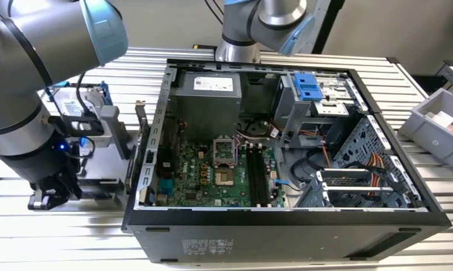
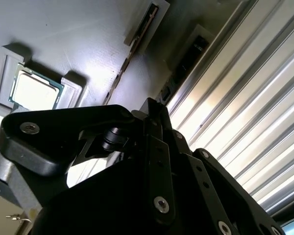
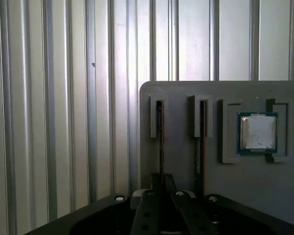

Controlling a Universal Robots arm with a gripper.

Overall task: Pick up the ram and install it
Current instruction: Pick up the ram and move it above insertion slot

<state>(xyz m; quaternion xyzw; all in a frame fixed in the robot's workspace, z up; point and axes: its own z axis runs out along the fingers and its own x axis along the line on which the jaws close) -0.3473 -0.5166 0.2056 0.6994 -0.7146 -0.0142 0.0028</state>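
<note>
The ram point(image 3: 160, 137) stands on edge in a narrow slot of a flat grey holder plate point(image 3: 181, 93), showing as a thin dark line. It has not been lifted out. The gripper point(image 3: 161, 182) sits over one end of it, its black jaws drawn in until little more than the stick's thin edge lies between them, so they appear closed on the ram.

Just beside it, a second stick point(image 3: 202, 137) stands parallel in its own slot, with a strip of bare plate between the two. Beyond that, a small square silver chip point(image 3: 257, 132) with a greenish border lies flat in a shallow recess. Each slot ends in a raised rectangular collar. The plate looks matte and smooth, with rounded corners, and the ram's slot lies near its edge.

Past that edge runs the ribbed aluminium table point(image 3: 63, 98), with long shiny ridges and dark grooves and open room on that side.

In the exterior view the thick grey arm point(image 1: 23, 113) with blue joint caps reaches low on the exterior view's left of the open black computer case point(image 1: 286, 220). The case's thin metal wall rises between the holder and the green motherboard point(image 1: 203, 175). There the long black memory slots point(image 1: 260, 175) run side by side, hemmed by a drive cage and cables. A grey bin point(image 1: 437, 124) stands well apart, at the exterior view's right.
</note>
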